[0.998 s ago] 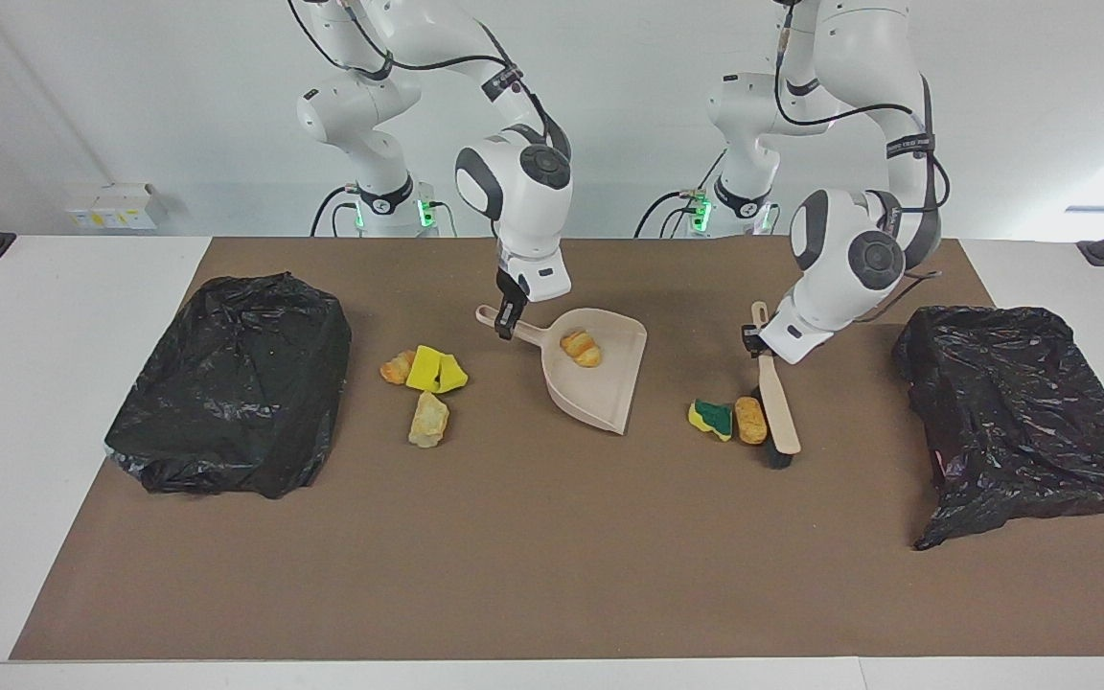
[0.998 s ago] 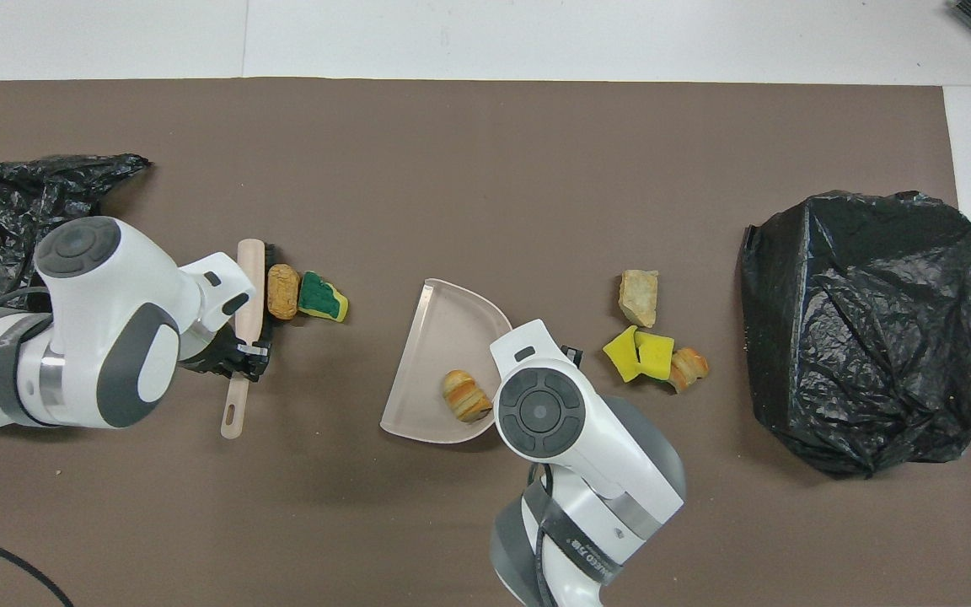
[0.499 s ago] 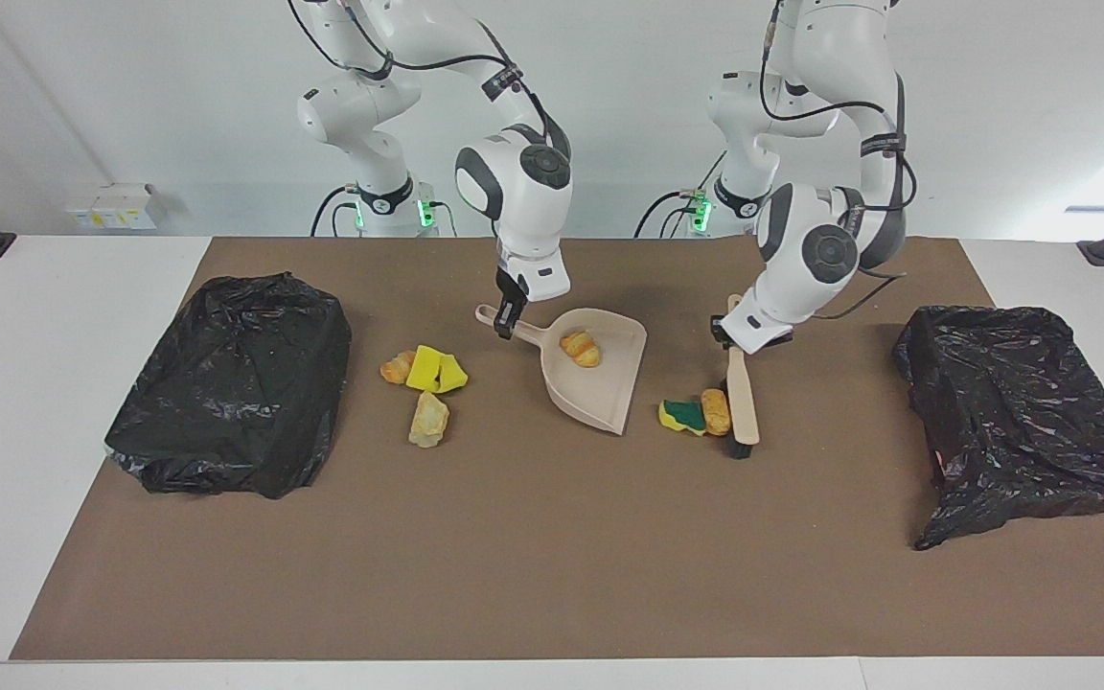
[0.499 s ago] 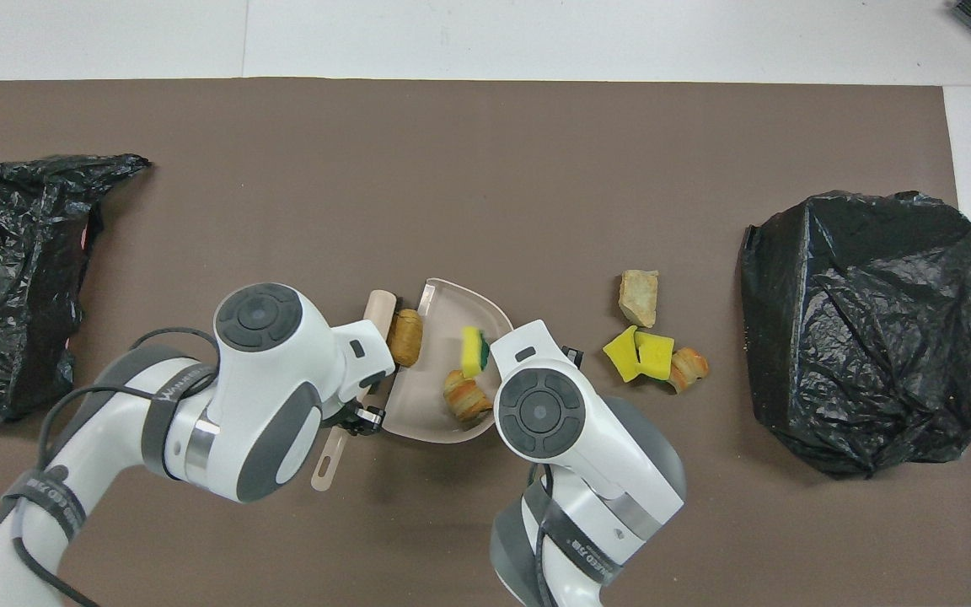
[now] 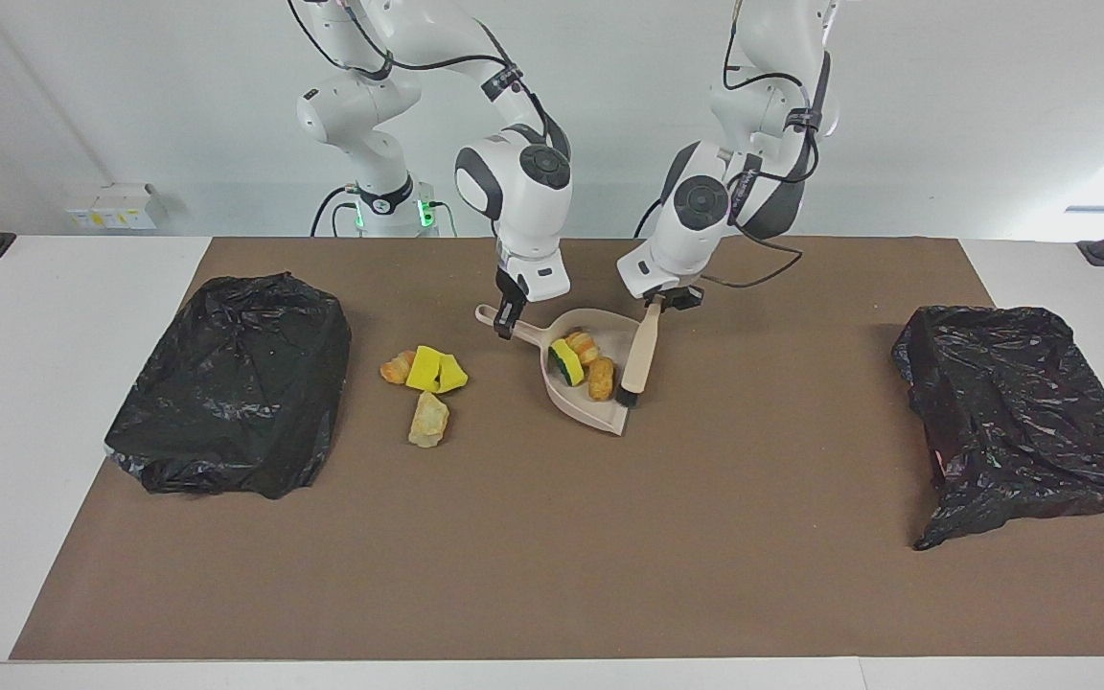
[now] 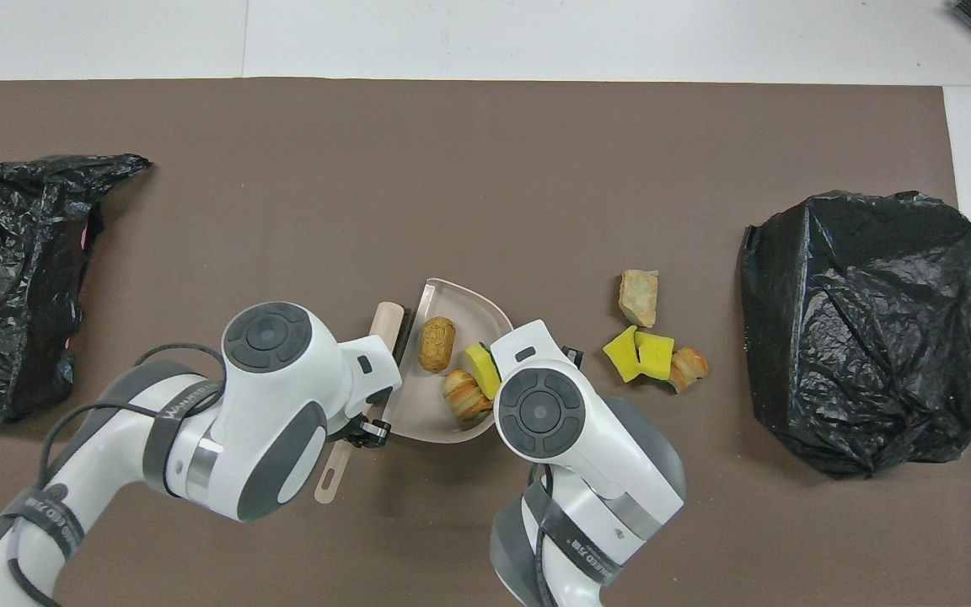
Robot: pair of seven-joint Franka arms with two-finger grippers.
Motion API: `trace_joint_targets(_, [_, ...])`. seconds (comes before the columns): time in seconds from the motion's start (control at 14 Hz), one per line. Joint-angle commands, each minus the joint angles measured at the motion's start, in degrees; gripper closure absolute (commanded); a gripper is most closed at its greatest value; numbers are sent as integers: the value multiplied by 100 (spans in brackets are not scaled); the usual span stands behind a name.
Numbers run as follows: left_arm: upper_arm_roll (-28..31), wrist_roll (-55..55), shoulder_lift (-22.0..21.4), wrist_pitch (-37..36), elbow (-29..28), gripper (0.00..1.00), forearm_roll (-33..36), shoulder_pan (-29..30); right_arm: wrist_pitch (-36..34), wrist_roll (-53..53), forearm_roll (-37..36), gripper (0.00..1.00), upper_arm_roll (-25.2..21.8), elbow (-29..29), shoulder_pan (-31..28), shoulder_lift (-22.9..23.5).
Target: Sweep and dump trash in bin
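The right tool (image 5: 508, 319) is clamped on the handle of the beige dustpan (image 5: 600, 402), which lies mid-desk on the brown mat (image 5: 552, 556). The left tool (image 5: 664, 301) is closed on the brush (image 5: 638, 359), whose head rests at the pan's open edge. Three pieces of trash (image 5: 579, 358) sit inside the pan: a green-and-yellow sponge and two bread chunks. Four more lumps (image 5: 425, 381) lie toward the right arm's end, between the pan and a black bin bag (image 5: 231, 383). Another bag (image 5: 1022, 412) lies at the left arm's end
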Motion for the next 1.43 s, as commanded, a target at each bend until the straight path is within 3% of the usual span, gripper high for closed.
trace_joint_targets(0.0, [3, 39, -56, 109, -60, 100, -42, 459, -91, 134, -32, 100, 17, -112, -30, -129])
trace_joint_targets(0.14, [12, -328, -100, 74, -42, 100, 10, 609, -100, 274, -32, 100, 17, -95, -48, -208])
trace_joint_targets(0.5, [-58, -1367, -293, -41, -112, 100, 72, 522, -371, 214, -32, 100, 17, -33, -635, -1059])
trace_joint_targets(0.71, [-68, -2121, -443, 38, -270, 100, 72, -109, -1056, -425, 55, 100, -36, 160, -1144, -1516])
trace_joint_targets(1.0, [-85, -3115, -934, 660, -971, 100, 11, -1067, -1847, -2235, 592, 100, -53, 265, -2768, -2071])
trace_joint_targets(1.21, [-94, -3800, -1041, 977, -1298, 100, -164, -1796, -2078, -3781, 583, 100, -220, 380, -3973, -2072])
trace_joint_targets(1.35, [-94, -4405, -1032, 1084, -1308, 100, -384, -2069, -1973, -4197, 295, 100, -229, 380, -4685, -2072])
